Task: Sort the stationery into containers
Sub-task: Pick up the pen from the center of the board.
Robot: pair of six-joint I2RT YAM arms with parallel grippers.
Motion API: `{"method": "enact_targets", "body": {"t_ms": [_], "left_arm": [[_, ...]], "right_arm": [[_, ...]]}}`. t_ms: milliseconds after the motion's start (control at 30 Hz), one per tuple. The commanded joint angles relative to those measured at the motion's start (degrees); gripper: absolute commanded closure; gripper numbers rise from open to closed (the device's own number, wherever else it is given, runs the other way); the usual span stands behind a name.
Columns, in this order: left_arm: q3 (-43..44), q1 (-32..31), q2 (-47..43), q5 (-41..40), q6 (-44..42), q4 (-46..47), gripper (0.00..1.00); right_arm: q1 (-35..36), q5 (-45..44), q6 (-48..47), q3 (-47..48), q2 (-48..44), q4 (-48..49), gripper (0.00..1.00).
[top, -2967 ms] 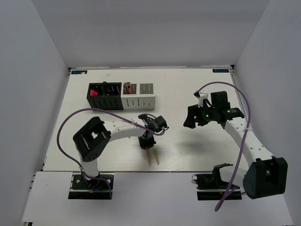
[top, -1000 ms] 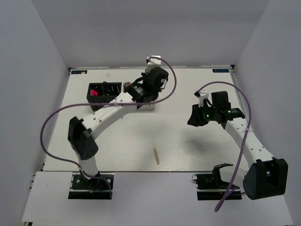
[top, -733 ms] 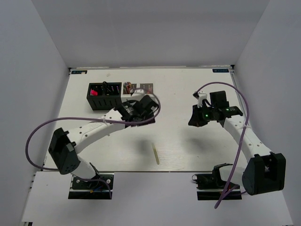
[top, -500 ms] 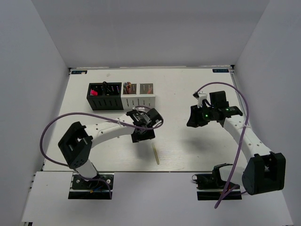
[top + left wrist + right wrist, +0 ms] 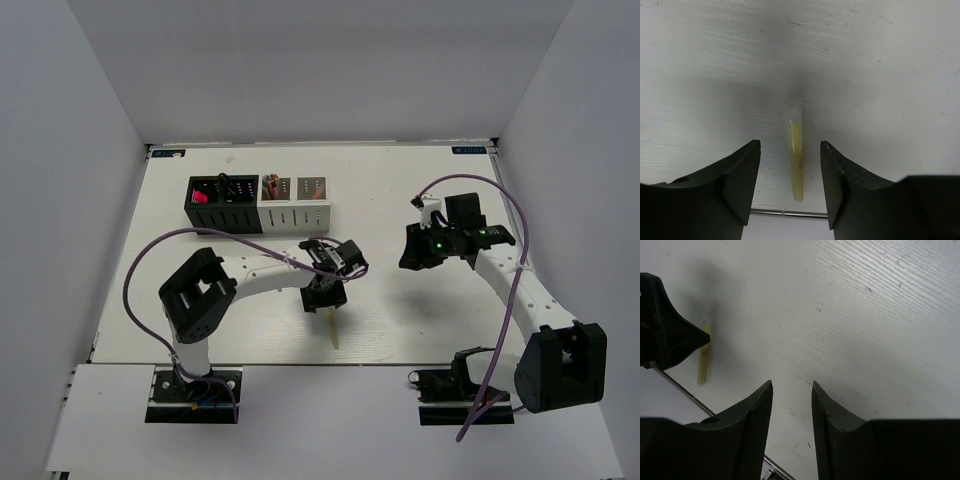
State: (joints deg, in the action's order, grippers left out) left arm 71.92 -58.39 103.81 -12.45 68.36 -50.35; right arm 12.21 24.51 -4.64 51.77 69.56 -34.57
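Though partly under left end effector point(image 5: 326, 298), stick point(image 5: 334, 335) (yellow).

The stick point(image 5: 796, 160) lies on the counter point(image 5: 400, 190) under my left hand point(image 5: 790, 146), between its fingers, touching neither. Far beyond that hand, leftward, a box organizer point(image 5: 222, 205) stands touching a second organizer point(image 5: 296, 203). My right hand point(image 5: 792, 385) hangs well right of the stick.

Left fingers point(image 5: 735, 175) point down, spread apart; right fingers point(image 5: 750, 415) hover, parted too.
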Motion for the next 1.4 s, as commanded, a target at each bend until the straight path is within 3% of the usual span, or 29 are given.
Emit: {"method": "enact_targets", "body": {"t_ms": [0, 533, 600, 633, 733, 800, 867, 900, 967, 1000, 1033, 1067, 1133, 1233, 1267, 1300, 1367], "left_arm": [[2.61, -0.5, 1.03, -0.12, 3.01, -0.1, 0.39], [2.44, -2.6, 8.42, 0.84, 2.83, -2.65, 0.57], [2.17, -2.95, 8.86, 1.46, 2.75, -2.91, 0.63], [2.0, -2.96, 9.3, 1.46, 2.66, -3.0, 0.74], [1.38, -3.04, 9.66, 2.43, 2.14, -2.65, 0.91], [1.12, -3.04, 8.61, 2.34, 1.61, -2.12, 0.97], [1.64, -2.52, 6.25, 1.21, -0.59, -2.12, 1.0], [2.25, -2.34, 5.36, 0.94, -2.86, -2.04, 1.0], [5.84, -1.55, 2.82, -1.87, -5.59, -4.05, 1.0], [6.99, -0.94, 1.06, -2.57, -8.91, -4.67, 1.0], [9.79, 0.02, -0.35, -5.54, -10.34, -6.06, 1.0], [13.04, 0.64, -0.97, -6.61, -14.18, -6.69, 1.0], [17.8, 3.54, -2.64, -9.16, -16.84, -8.01, 1.0], [24.48, 7.93, -3.0, -11.54, -22.73, -5.92, 1.0], [26.41, 8.72, -2.91, -13.55, -27.44, -3.73, 1.0], [27.73, 10.73, -2.39, -16.61, -28.97, -2.31, 1.0], [28.45, 12.59, -2.03, -21.62, -34.15, 4.51, 1.0]], "right_arm": [[-0.17, -0.43, 0.51, 2.2, -0.21, 0.38, 0.59], [-0.17, -0.43, 0.95, 2.37, -1.62, 0.29, 0.59], [-0.25, -0.34, 1.04, 2.46, -1.8, 0.29, 0.59], [-0.17, -0.17, 1.04, 2.37, -2.06, 0.38, 0.59], [-0.43, -0.17, 1.13, 2.29, -2.32, 0.29, 0.58], [-0.6, 0.01, 1.13, 2.29, -2.5, 0.38, 0.48], [-0.52, 0.62, 0.95, 2.29, -2.24, 0.12, 0.25], [-0.52, 0.54, 0.78, 2.11, -2.41, 0.29, 0.22], [-0.52, 0.97, 0.6, 2.11, -2.24, 0.38, 0.3], [-0.69, 1.93, 0.34, 2.02, -2.24, 0.29, 0.61], [-0.35, 1.94, 0.34, 1.93, -2.15, 0.38, 0.73], [-0.34, 2.12, 0.34, 2.02, -2.23, 0.38, 0.78], [-0.52, 2.12, 0.16, 1.93, -2.15, 0.46, 0.58], [-0.69, 2.29, -0.19, 1.93, -2.06, 0.55, 0.11], [-0.43, 2.47, -0.54, 1.76, -2.23, 0.55, 0.11], [-0.43, 3.25, -0.89, 1.5, -2.24, 1.51, 0.19], [-0.43, 4.58, -1.51, 1.41, -2.15, 0.55, 0.57]]}}
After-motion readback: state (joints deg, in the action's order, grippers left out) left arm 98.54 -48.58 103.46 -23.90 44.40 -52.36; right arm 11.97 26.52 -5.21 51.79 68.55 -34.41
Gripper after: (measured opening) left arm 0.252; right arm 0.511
